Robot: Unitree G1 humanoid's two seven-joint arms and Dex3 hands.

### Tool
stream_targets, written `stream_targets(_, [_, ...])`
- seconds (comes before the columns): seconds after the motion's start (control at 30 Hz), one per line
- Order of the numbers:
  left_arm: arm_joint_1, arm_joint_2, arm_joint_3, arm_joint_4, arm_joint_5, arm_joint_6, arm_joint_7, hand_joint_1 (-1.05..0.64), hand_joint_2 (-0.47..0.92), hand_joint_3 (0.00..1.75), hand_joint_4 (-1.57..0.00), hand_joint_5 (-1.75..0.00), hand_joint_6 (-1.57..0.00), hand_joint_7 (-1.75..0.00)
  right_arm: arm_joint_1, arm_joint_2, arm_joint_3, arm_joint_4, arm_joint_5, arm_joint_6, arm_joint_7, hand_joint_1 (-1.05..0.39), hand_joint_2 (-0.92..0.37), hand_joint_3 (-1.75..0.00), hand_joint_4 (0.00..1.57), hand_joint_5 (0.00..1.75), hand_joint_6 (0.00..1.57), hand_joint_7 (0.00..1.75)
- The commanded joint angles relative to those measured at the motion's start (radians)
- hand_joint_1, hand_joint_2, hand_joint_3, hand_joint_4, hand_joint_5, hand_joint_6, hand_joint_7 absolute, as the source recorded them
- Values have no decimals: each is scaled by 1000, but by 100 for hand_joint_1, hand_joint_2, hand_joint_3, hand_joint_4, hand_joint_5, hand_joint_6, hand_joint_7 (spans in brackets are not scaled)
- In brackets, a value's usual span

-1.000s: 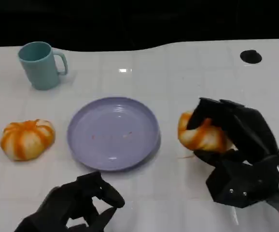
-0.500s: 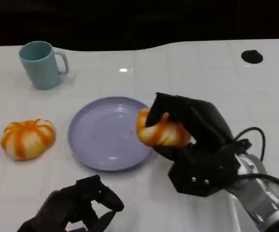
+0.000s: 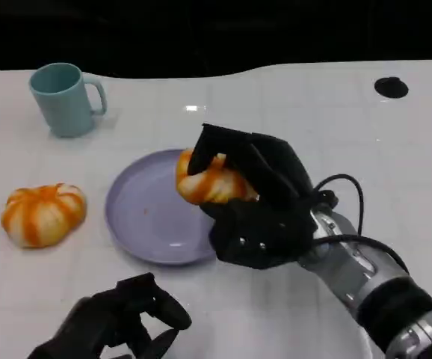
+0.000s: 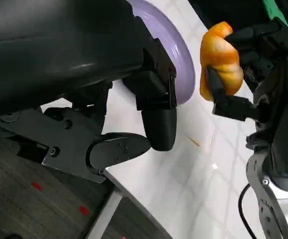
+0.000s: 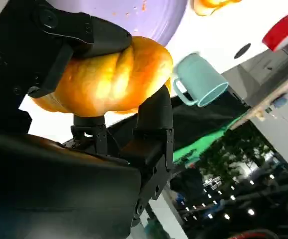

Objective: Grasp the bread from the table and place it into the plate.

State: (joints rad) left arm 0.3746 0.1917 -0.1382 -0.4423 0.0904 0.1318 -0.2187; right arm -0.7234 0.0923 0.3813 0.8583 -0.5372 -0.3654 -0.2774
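Right hand (image 3: 257, 202) is clamped on the round orange-and-white striped bread roll (image 3: 210, 182), fingers wrapped over the top and thumb side underneath; the right wrist view shows the same roll (image 5: 106, 79) pinned between the black fingers (image 5: 91, 37). The roll is held in the air over the right-hand part of the round lavender plastic plate (image 3: 145, 217), not touching the plate surface as far as the head view shows. In the left wrist view the roll (image 4: 218, 62) appears to the right of the plate, gripped by the right hand (image 4: 248, 74). Left hand (image 3: 122, 321) is low at the near edge of the white tabled surface (image 3: 313, 112), fingers curled in with nothing in them; the left wrist view shows its fingers (image 4: 156, 119) bent inward over the table, empty. A second orange-and-white striped bread roll (image 3: 42, 215) lies on the table just left of the plate, apart from it. A teal ceramic mug with a handle (image 3: 64, 99) stands upright at the far left, well apart from the plate. A small black round disc (image 3: 390, 87) sits on the table at the far right. A few reddish specks on the plate's surface.
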Motion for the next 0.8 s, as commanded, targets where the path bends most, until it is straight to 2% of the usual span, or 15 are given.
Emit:
stream_targets(0.03, [7,3,3,2,-12,-5,-2,-19,79,67,-63,-175,-64,-124,-63,14,-24,50,69,57,133,-19,-50,-92,61,139,69,89])
stream_targets(0.1, [6,2,1,3,-11,-5,-1,-19,79,67,-63,-175,-65,-123,-73,8,-19,43,81,88,210,-28,-68,-57,47,87,61,47])
stream_targets(0.17, [6,2,0,4,-8,-5,0,-19,79,66,-63,-175,-65,-123,-76,-6,-5,24,78,109,276,-37,-86,-28,33,51,51,18])
stream_targets(0.23, [5,1,-1,3,-6,-2,1,-19,79,66,-62,-175,-65,-123,-77,-20,15,3,66,132,332,-45,-90,-22,16,35,40,6])
stream_targets(0.27, [5,0,-2,2,-6,-1,1,-19,79,66,-62,-175,-65,-123,-76,-26,24,-9,60,146,357,-55,-91,-26,6,22,29,3])
stream_targets(0.3, [5,-1,-2,2,-6,0,2,-19,79,67,-62,-175,-65,-124,-75,-30,30,-22,57,162,378,-60,-92,-28,3,16,24,2])
stream_targets(0.37, [5,-2,-2,5,-8,-4,1,-18,79,67,-62,-175,-65,-124,-68,-36,38,-50,56,192,420,-68,-92,-33,1,4,17,1])
stream_targets(0.43, [4,-2,-2,11,-5,-13,2,-19,79,67,-63,-175,-65,-124,-58,-44,44,-78,56,207,448,-72,-92,-36,0,1,14,0])
stream_targets(0.6, [2,-1,-1,16,-1,-21,2,-20,79,67,-65,-175,-65,-123,-23,-70,50,-170,64,252,514,-78,-92,-42,0,0,10,0])
stream_targets(0.8, [0,-4,-2,11,-3,-10,1,-21,79,67,-63,-175,-65,-123,54,-132,53,-379,58,336,605,-78,-92,-43,3,1,10,0])
